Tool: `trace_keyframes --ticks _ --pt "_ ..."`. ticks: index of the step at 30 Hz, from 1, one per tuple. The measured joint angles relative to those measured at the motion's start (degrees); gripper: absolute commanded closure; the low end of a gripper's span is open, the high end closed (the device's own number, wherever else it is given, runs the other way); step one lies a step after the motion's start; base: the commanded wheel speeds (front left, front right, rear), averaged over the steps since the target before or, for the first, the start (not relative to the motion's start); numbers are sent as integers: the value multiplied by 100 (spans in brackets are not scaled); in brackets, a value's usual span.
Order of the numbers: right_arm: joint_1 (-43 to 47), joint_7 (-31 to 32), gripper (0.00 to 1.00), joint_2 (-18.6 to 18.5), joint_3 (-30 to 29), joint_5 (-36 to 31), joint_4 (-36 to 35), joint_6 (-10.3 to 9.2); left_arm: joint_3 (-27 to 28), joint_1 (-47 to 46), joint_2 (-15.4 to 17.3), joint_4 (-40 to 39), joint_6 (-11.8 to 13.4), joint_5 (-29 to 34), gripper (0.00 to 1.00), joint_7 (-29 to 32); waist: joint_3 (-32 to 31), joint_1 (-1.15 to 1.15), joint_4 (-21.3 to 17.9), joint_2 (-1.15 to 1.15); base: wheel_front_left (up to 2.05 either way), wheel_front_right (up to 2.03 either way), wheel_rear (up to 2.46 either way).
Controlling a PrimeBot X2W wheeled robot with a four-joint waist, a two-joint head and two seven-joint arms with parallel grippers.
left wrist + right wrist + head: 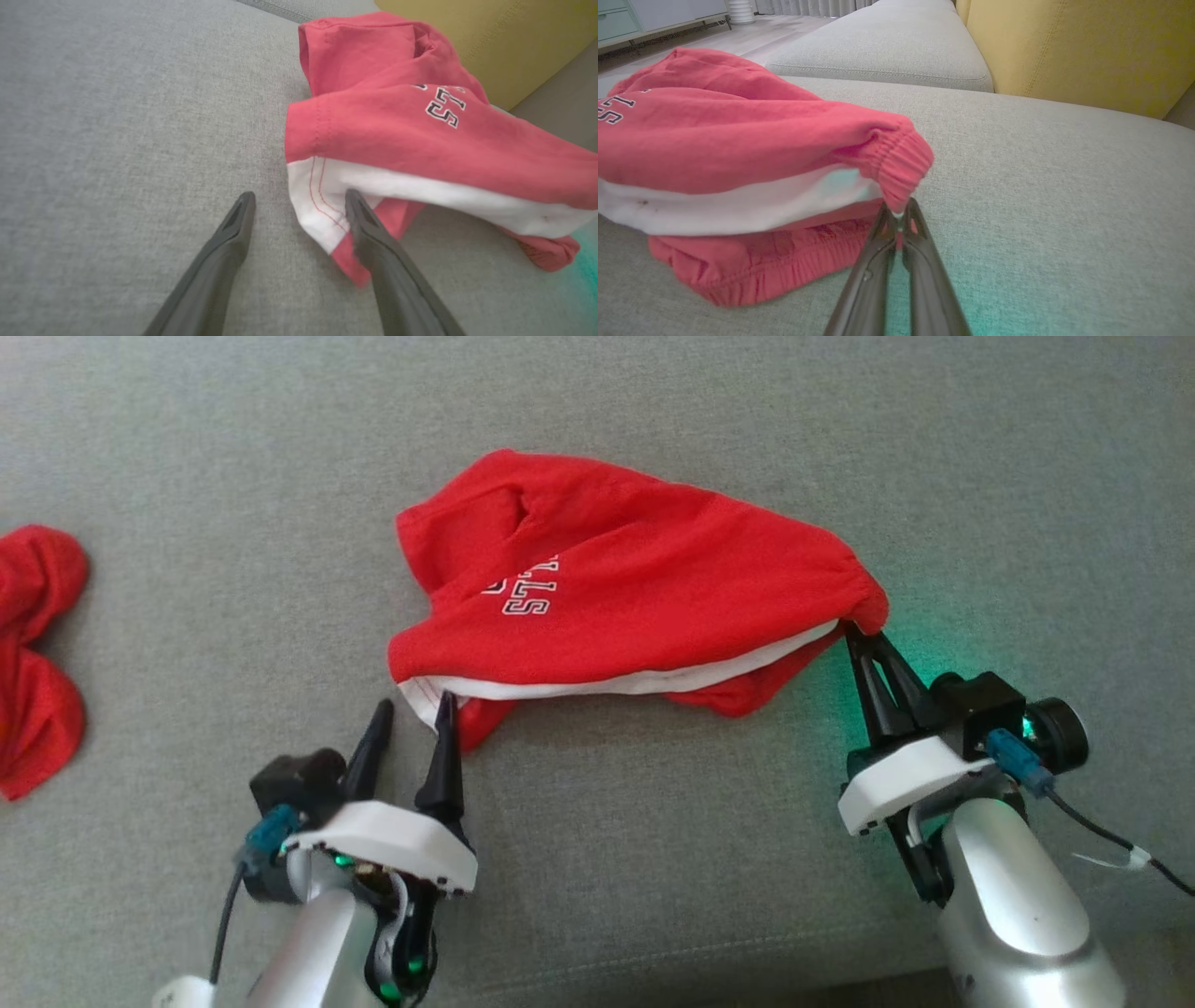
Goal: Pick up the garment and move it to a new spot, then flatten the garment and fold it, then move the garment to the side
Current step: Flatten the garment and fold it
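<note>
picking up: right gripper is pinching the crumpled red cotton garment by its elastic edge; left gripper, gaping, is likely needing to close on the white hem.

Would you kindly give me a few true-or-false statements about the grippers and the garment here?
1. The right gripper is shut on the garment's elastic edge. True.
2. The left gripper is shut on the garment. False: it is open, with one finger by the white band.
3. The garment is blue. False: it is red.
4. Another red cloth lies on the sofa, at the head view's left edge. True.
</note>
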Motion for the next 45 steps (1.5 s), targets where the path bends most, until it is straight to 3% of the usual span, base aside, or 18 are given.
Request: trace_keyframes --ticks 4,7,8,14,23,30,34,39,45 --pt "-41 0 100 0 52 11 -27 0 21 -118 0 26 -46 0 2 0 60 0 -50 0 0 0 0" --pt "-67 0 100 0 68 70 -62 0 20 -149 -1 66 -57 -1 81 -1 95 0 -71 0 0 0 0" --pt "-66 0 100 0 73 80 -62 0 20 -151 -1 92 -82 -1 100 -1 106 0 -75 0 0 0 0" --pt "-66 0 100 0 91 126 -60 0 100 -147 -3 8 -155 122 100 0 17 0 -63 0 0 0 0" --pt "83 0 100 -114 378 641 -234 0 538 338 -4 -1005 -289 580 100 -1 -682 0 -12 0 0 0 0" --pt "376 0 100 -494 906 1338 -750 0 851 430 -10 -1825 -424 990 100 -1 -1206 0 74 0 0 0 0" --pt "405 3 100 -725 1066 1846 -1035 0 916 391 -11 -1875 -632 1306 100 -2 -1143 0 127 0 0 0 0" --pt "-88 136 100 -873 1262 2159 -1133 0 1111 -485 -7 -1597 -812 1706 100 -2 -733 0 124 0 0 0 0" --pt "-2083 143 100 -980 1308 2129 -859 0 1191 -2640 49 -1079 -905 2153 100 -16 -84 0 137 0 0 0 0"
